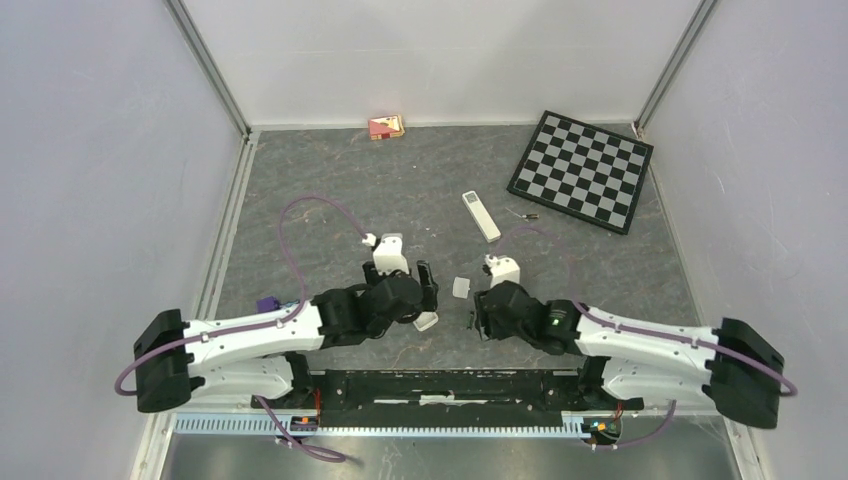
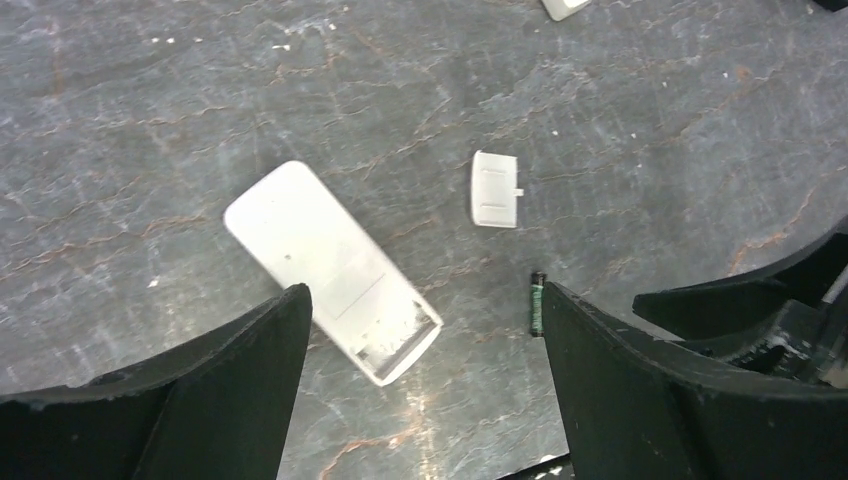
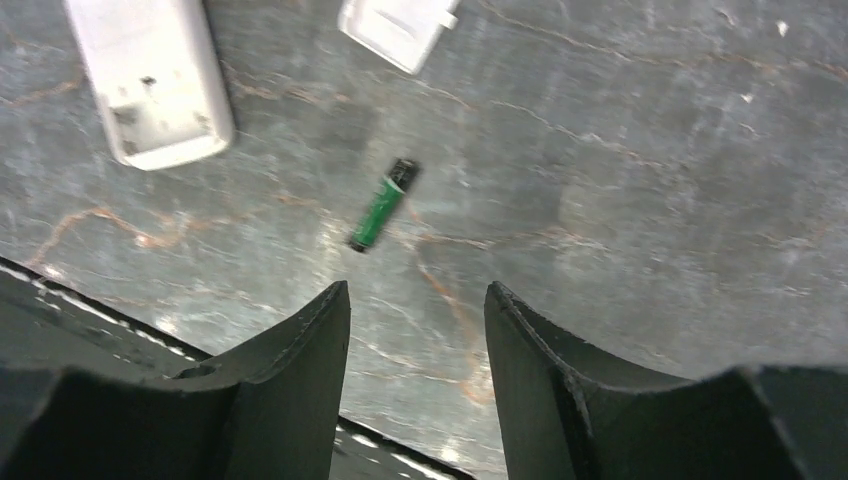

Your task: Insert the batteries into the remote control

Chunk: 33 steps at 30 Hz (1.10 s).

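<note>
A white remote (image 2: 330,270) lies face down on the grey table, its battery bay open at the near end. It also shows in the top view (image 1: 427,321), half under my left gripper, and in the right wrist view (image 3: 150,75). Its white cover (image 2: 494,189) lies loose beside it. A green-and-black battery (image 2: 536,303) lies on the table between the arms, also seen in the right wrist view (image 3: 381,217). My left gripper (image 2: 424,290) is open above the remote's end. My right gripper (image 3: 417,287) is open and empty, just short of the battery.
A second white remote (image 1: 481,216) lies farther back, with a small screwdriver to its right. A chessboard (image 1: 581,170) sits at the back right, a small red box (image 1: 386,127) by the back wall. A black rail (image 1: 450,385) runs along the near edge.
</note>
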Each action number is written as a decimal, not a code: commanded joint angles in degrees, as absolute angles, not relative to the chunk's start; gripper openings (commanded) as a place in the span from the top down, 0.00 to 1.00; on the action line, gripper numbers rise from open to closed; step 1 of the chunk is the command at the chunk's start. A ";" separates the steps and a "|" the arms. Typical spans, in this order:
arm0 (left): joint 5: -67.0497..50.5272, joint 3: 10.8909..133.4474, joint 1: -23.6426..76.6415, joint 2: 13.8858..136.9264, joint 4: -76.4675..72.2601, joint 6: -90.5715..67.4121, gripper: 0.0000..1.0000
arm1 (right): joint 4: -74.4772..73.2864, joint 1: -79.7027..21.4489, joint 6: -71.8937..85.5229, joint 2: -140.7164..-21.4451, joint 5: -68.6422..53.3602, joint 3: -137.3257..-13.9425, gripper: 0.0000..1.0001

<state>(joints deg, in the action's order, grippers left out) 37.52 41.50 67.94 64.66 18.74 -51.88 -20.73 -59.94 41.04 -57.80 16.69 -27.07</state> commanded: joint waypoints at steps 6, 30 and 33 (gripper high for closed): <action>40.74 35.92 64.82 57.54 17.93 -54.20 0.07 | -19.89 -68.29 52.60 -68.12 32.30 -36.15 0.42; 14.82 31.11 41.81 62.19 12.97 -54.15 0.04 | -16.87 -63.22 52.97 -79.28 22.06 -38.18 0.61; 13.97 31.13 40.85 63.22 12.21 -53.72 0.04 | -15.82 -62.29 53.05 -79.32 21.10 -37.37 0.62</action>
<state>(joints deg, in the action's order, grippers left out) 16.69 31.20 42.06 62.24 15.68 -53.12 -18.41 -63.37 52.27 -79.46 22.33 -38.35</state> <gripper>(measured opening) 0.958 0.383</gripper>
